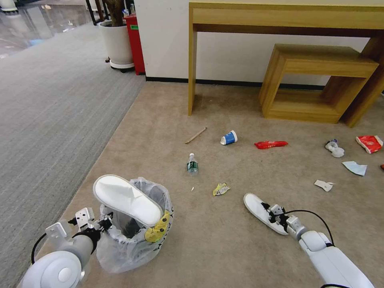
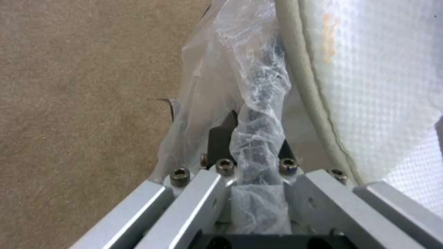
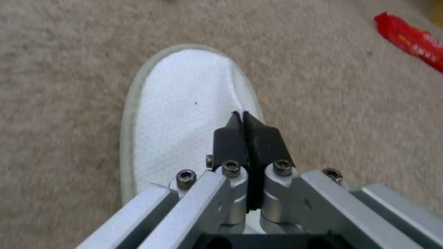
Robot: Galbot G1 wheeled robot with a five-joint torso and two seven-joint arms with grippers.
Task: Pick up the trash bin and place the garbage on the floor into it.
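Note:
The trash bin (image 1: 124, 244), lined with a crinkly clear bag, stands on the beige floor (image 1: 224, 240) at the near left. My left gripper (image 1: 105, 224) is shut on its bagged rim (image 2: 261, 103). One white slipper (image 1: 128, 199) lies across the bin's mouth, its sole (image 2: 378, 86) beside the gripper. A second slipper (image 1: 258, 210) lies flat on the carpet; my right gripper (image 3: 243, 119) is shut with its tips pinched at the edge of that slipper's upper (image 3: 184, 103). Farther off lie a small bottle (image 1: 192, 164), paper cup (image 1: 229, 138), wooden stick (image 1: 195, 135) and red wrapper (image 1: 271, 144).
More litter lies to the right: a yellow wrapper (image 1: 221, 189), tissue (image 1: 335, 149), red pack (image 1: 370, 143), blue mask (image 1: 355, 167), white scrap (image 1: 323, 185). A wooden desk (image 1: 280, 16) and low wooden stool (image 1: 316, 80) stand against the wall. Grey striped carpet (image 1: 48, 104) borders the left.

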